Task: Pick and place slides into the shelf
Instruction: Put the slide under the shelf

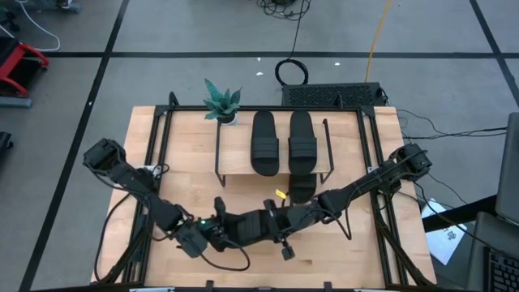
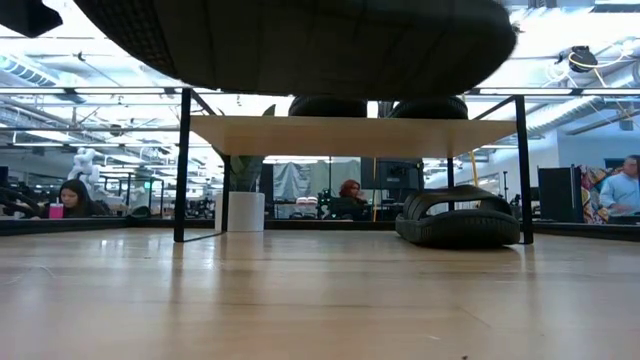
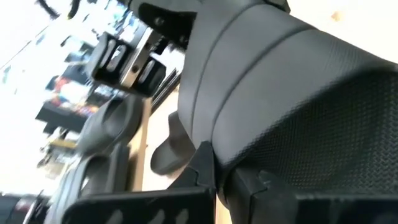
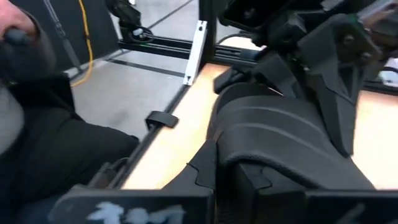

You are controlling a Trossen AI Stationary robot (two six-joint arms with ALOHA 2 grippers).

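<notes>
Both grippers are shut on one black slide (image 1: 248, 226), which hangs near the table's front edge; its sole (image 2: 300, 40) fills the top of the low view. My left gripper (image 1: 222, 230) is at its left end and my right gripper (image 1: 274, 223) at its right end. The shelf (image 1: 235, 154) stands at the table's far middle. Two slides (image 1: 264, 143) (image 1: 302, 142) lie side by side on its top board. Another slide (image 2: 458, 216) rests sole-down on the table under the shelf's right side. My left gripper pinches the slide's left end between its two fingers (image 3: 205, 171), at the edge (image 3: 231, 149) where the ribbed strap meets the textured sole. The fingers come nearly level from the table's left. The slide is lifted clear of the table. My right gripper pinches the slide's right end between its two fingers (image 4: 205, 168), at the near edge of the ribbed strap (image 4: 261, 143). It comes nearly level from the table's right, facing the left gripper (image 4: 323, 56). The slide hangs between the two, clear of the table.
A small potted plant (image 1: 220, 102) stands at the shelf's far left corner. A small yellow bit (image 1: 280, 195) is up off the table by the held slide. Black frame rails (image 1: 152, 146) run along the table's left and right sides. Bare wood lies under the held slide.
</notes>
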